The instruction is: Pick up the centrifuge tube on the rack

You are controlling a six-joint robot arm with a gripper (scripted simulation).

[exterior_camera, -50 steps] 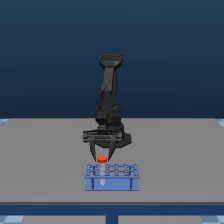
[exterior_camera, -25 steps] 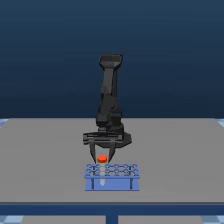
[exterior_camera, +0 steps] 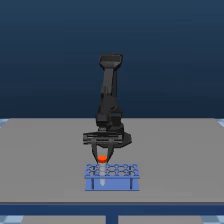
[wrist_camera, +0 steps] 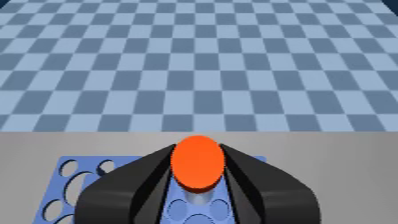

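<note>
The centrifuge tube's orange-red cap [exterior_camera: 102,159] stands just above the blue rack [exterior_camera: 112,178], over a hole a little left of the rack's middle in the exterior view. Its whitish body reaches down into the rack. My gripper [exterior_camera: 102,158] hangs straight down over it, both dark fingers pressed against the cap's sides. In the wrist view the cap [wrist_camera: 197,162] fills the space between the two fingers [wrist_camera: 133,182], and the rack's holed top [wrist_camera: 69,182] shows beside and below them.
The rack sits near the front edge of a grey table [exterior_camera: 45,155]. The arm's dark base [exterior_camera: 110,120] rises behind the rack. A blue checkered floor [wrist_camera: 199,60] lies beyond the table.
Almost nothing has moved. The gripper stays over the same part of the rack, its fingers now tight against the orange cap.
</note>
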